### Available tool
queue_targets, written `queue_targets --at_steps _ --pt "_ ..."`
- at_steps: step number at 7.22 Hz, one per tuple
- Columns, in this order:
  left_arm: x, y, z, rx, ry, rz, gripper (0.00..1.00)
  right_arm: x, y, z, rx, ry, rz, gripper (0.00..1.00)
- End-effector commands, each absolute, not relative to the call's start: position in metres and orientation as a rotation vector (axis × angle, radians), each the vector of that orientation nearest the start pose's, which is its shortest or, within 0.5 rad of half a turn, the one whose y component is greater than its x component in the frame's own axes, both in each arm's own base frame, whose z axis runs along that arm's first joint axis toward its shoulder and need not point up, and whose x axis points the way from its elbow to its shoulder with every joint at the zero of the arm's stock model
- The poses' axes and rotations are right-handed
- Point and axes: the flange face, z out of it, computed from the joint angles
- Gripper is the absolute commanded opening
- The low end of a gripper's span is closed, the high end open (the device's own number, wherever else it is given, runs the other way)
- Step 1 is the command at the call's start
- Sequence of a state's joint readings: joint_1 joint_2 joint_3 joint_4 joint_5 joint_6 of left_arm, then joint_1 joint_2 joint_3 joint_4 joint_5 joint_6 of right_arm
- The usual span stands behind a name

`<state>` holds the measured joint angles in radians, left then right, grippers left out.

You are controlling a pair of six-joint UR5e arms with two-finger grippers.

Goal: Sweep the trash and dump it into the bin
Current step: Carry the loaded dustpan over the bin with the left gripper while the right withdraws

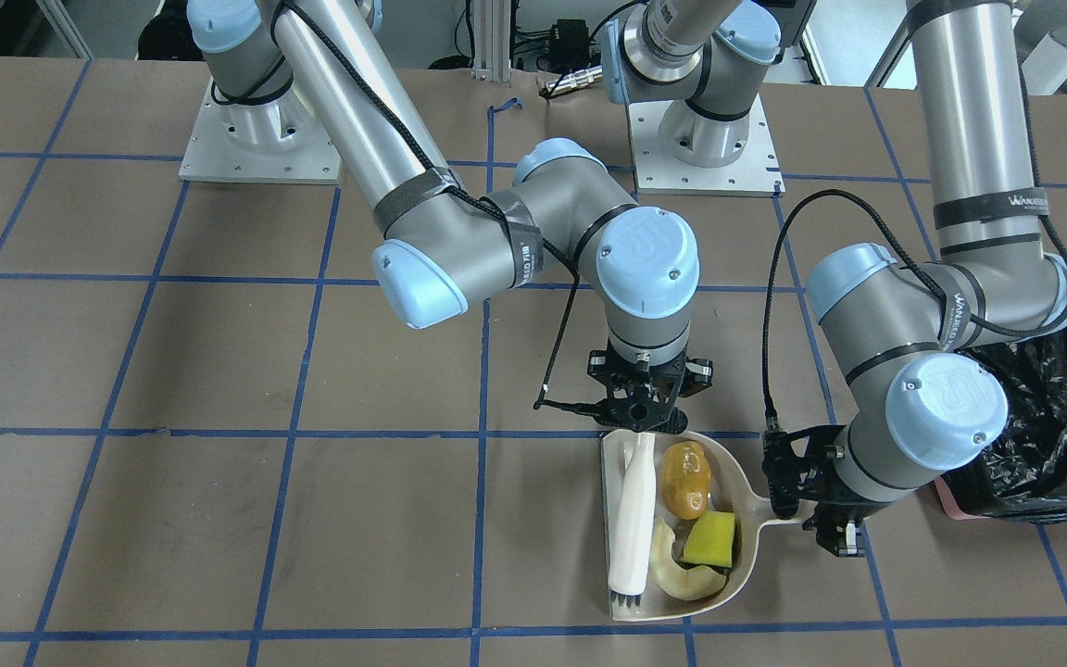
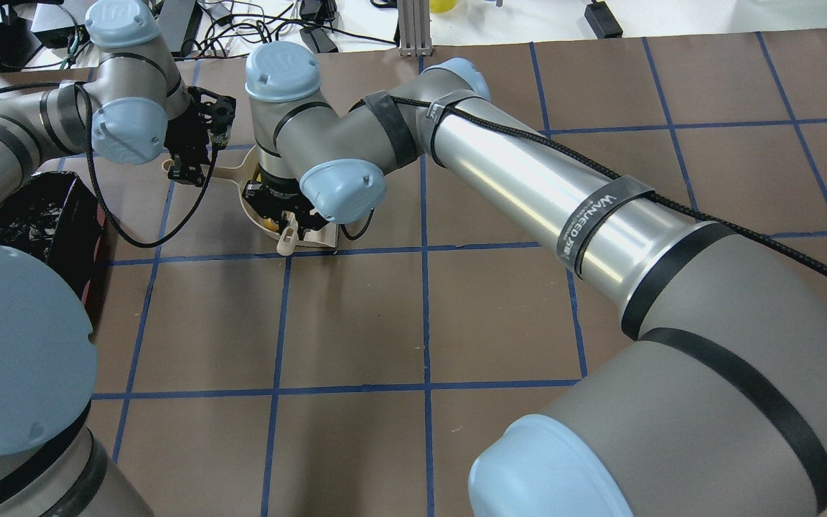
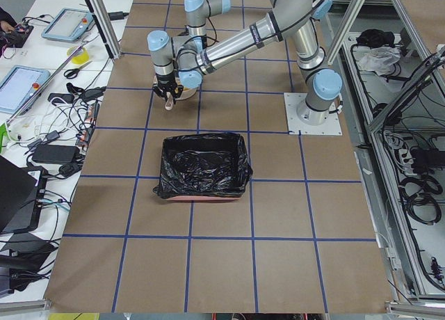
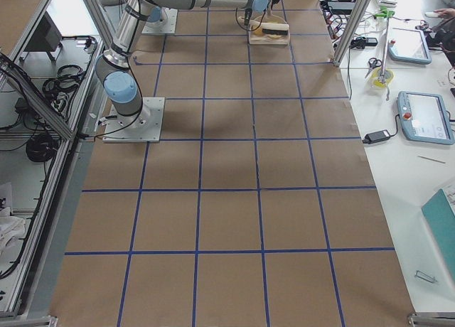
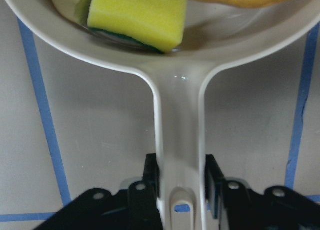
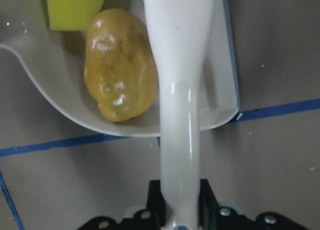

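Note:
A beige dustpan (image 1: pixel 745 547) lies on the table and holds all three trash pieces: the golden-brown potato lump (image 1: pixel 686 479), the yellow sponge chunk (image 1: pixel 711 539) and the pale melon slice (image 1: pixel 682 576). My left gripper (image 1: pixel 791 511) is shut on the dustpan handle (image 5: pixel 181 140), with a finger on each side. My right gripper (image 1: pixel 642 426) is shut on the handle of a white brush (image 1: pixel 631 519), which lies along the pan's open side. The potato (image 6: pixel 120 65) sits beside the brush handle (image 6: pixel 180 115). The pink bin with its black bag (image 1: pixel 1043 435) stands just past my left wrist.
The bin (image 3: pixel 203 167) is open at the top and sits on the brown, blue-taped table, about one grid square from the dustpan. My left forearm hangs beside the bin. Both arm bases (image 1: pixel 705 153) stand behind the pan.

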<state>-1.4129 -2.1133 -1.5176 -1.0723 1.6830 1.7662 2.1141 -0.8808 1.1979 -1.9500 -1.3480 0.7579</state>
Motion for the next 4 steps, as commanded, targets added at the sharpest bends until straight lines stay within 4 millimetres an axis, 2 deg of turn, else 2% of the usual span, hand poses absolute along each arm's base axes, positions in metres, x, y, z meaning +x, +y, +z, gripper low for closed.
queue_targets --at_steps 1,2,3,4 --pt "-0.01 -0.676 0.247 -2.269 -2.221 -0.044 0.0 0.463 -0.58 0.311 0.322 2.987 0.131 0.0" --pt "-0.004 -0.674 0.254 -2.24 -2.219 -0.014 0.0 0.413 -0.59 0.341 0.315 3.035 0.148 0.0" --pt "0.005 -0.664 0.271 -2.172 -2.187 0.008 0.0 0.354 -0.597 0.372 0.294 3.049 0.161 0.0" --pt "0.027 -0.652 0.294 -2.109 -2.196 0.014 0.0 0.289 -0.595 0.399 0.244 3.092 0.18 0.0"
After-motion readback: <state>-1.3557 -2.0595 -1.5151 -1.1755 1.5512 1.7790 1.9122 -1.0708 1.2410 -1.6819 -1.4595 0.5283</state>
